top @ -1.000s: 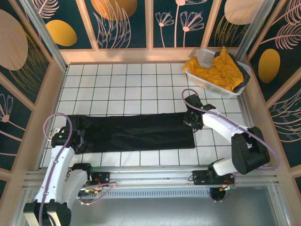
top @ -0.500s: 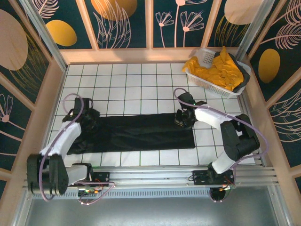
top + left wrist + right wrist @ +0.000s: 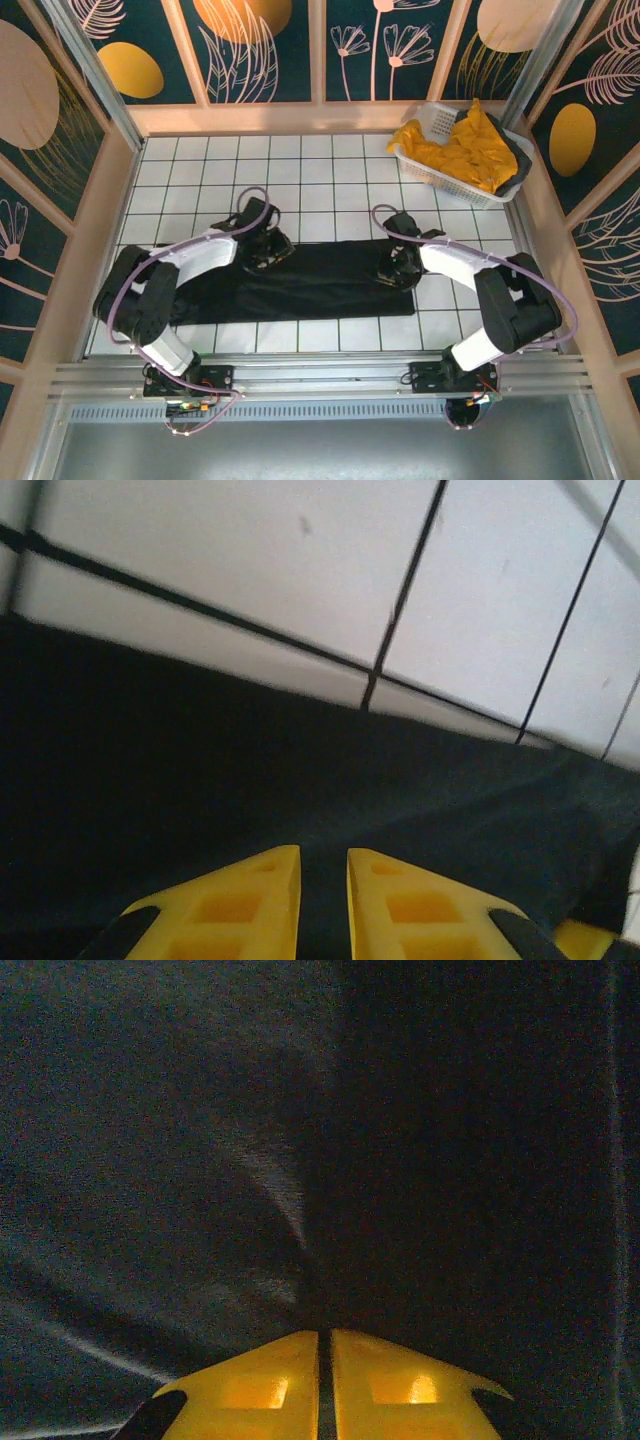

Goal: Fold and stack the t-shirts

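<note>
Across the tiled table: black t-shirt, folded strip, long axis left to right.
At its right end, right gripper, jaws nearly together, resting on cloth; on its far edge left of middle, left gripper, jaws nearly together, black cloth below.

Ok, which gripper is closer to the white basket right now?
Right. The right gripper sits on the right end of the black t-shirt, just in front of the basket in the far right corner. The left gripper is at the shirt's far edge, further left.
</note>
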Robot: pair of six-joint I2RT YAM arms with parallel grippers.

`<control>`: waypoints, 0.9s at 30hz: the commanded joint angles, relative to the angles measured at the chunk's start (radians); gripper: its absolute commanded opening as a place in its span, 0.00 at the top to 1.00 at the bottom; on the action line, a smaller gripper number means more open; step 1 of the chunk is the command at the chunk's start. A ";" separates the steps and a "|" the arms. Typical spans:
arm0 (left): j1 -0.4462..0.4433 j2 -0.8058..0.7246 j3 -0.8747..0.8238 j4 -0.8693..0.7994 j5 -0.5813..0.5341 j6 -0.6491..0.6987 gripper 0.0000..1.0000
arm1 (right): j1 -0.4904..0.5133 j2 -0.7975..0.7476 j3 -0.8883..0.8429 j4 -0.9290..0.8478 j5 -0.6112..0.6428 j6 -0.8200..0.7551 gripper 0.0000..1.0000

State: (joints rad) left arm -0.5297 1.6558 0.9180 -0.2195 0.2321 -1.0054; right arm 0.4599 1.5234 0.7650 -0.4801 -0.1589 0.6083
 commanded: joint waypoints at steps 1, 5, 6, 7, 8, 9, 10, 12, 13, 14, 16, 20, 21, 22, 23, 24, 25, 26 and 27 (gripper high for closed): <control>-0.061 0.047 0.047 -0.023 0.010 0.033 0.80 | 0.005 0.008 -0.040 0.001 0.025 0.005 0.89; -0.121 0.092 0.049 -0.110 0.009 0.050 0.83 | 0.003 -0.014 -0.041 -0.007 0.034 -0.001 0.89; -0.134 0.089 0.044 -0.129 0.010 0.052 0.84 | 0.000 -0.015 -0.038 -0.011 0.037 -0.006 0.89; -0.143 0.084 0.036 -0.144 0.014 0.054 0.84 | -0.004 -0.017 -0.034 -0.013 0.039 -0.009 0.88; -0.150 0.076 0.028 -0.166 0.015 0.054 0.85 | -0.008 -0.017 -0.029 -0.017 0.041 -0.013 0.88; -0.154 0.064 0.017 -0.190 0.010 0.054 0.86 | -0.013 -0.016 -0.026 -0.021 0.041 -0.015 0.88; -0.156 0.064 0.008 -0.207 0.006 0.054 0.87 | -0.017 -0.015 -0.021 -0.025 0.041 -0.015 0.88; -0.156 0.021 0.006 -0.248 -0.002 0.062 0.89 | -0.025 -0.013 -0.013 -0.033 0.042 -0.013 0.87; -0.156 0.019 0.007 -0.264 0.001 0.065 0.89 | -0.028 -0.012 -0.010 -0.037 0.042 -0.012 0.86; -0.156 0.020 0.008 -0.279 0.013 0.071 0.90 | -0.033 -0.012 -0.007 -0.041 0.042 -0.010 0.86; -0.156 0.021 -0.003 -0.288 0.042 0.071 0.91 | -0.040 -0.013 0.000 -0.047 0.041 -0.011 0.85; -0.156 -0.012 -0.027 -0.309 0.040 0.063 0.90 | -0.047 -0.017 0.028 -0.067 0.053 -0.014 0.82; -0.156 -0.015 -0.031 -0.314 0.044 0.062 0.90 | -0.046 -0.018 0.036 -0.073 0.057 -0.014 0.82; -0.156 -0.016 -0.037 -0.316 0.052 0.060 0.90 | -0.046 -0.019 0.045 -0.079 0.059 -0.013 0.81; -0.156 -0.019 -0.046 -0.314 0.062 0.055 0.90 | -0.047 -0.019 0.055 -0.085 0.062 -0.010 0.81; -0.156 -0.023 -0.057 -0.312 0.067 0.051 0.90 | -0.047 -0.020 0.063 -0.088 0.064 -0.007 0.80; -0.156 -0.025 -0.065 -0.310 0.072 0.050 0.90 | -0.046 -0.021 0.075 -0.093 0.066 -0.004 0.80; -0.156 -0.027 -0.073 -0.309 0.077 0.048 0.90 | -0.047 -0.019 0.085 -0.096 0.069 -0.001 0.80; -0.156 -0.028 -0.077 -0.311 0.083 0.047 0.90 | -0.046 -0.020 0.096 -0.101 0.072 0.002 0.80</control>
State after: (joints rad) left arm -0.6830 1.6478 0.8661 -0.4770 0.2832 -0.9543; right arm 0.4187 1.5105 0.8112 -0.5312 -0.1211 0.6075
